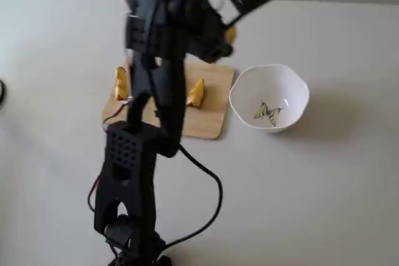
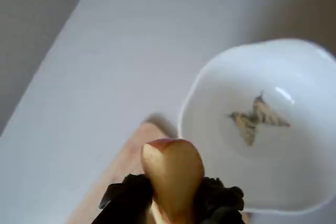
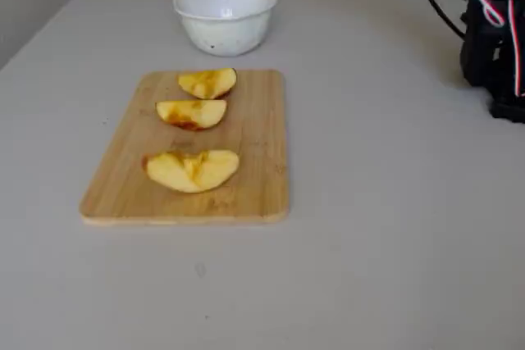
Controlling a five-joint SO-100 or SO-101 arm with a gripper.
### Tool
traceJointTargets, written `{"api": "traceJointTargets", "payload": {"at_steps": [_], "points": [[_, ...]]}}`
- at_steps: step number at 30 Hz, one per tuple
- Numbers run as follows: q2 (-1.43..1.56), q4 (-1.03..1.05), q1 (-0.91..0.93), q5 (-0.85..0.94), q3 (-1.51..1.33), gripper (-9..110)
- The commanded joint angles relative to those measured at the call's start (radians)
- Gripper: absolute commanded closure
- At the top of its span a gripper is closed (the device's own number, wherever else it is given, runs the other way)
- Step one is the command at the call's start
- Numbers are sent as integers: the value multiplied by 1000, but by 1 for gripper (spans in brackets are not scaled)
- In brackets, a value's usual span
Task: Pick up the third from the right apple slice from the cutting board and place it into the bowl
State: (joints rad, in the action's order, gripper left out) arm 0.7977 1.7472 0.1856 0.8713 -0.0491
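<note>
My arm (image 1: 156, 91) reaches over the cutting board (image 3: 254, 170), raised. My pincer (image 2: 173, 203) pinches one apple slice (image 2: 172, 174) above the board's corner beside the one bowl (image 2: 273, 129). Three slices (image 3: 191, 170) lie on the board.

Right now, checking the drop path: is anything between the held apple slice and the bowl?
No. In the wrist view the apple slice in the gripper sits just short of the bowl; nothing between.
</note>
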Motion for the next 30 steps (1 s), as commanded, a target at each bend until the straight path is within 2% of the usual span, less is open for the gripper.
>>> {"api": "traceJointTargets", "payload": {"at_steps": [1,11,13,16,19,24,30], "points": [[-37,-46,98,26,14,101],[-175,-38,135,34,91,100],[-184,-26,133,41,91,90],[-193,-15,133,55,91,63],[-190,-12,137,57,92,57],[-163,12,140,55,92,60],[-6,61,97,-44,103,94]]}}
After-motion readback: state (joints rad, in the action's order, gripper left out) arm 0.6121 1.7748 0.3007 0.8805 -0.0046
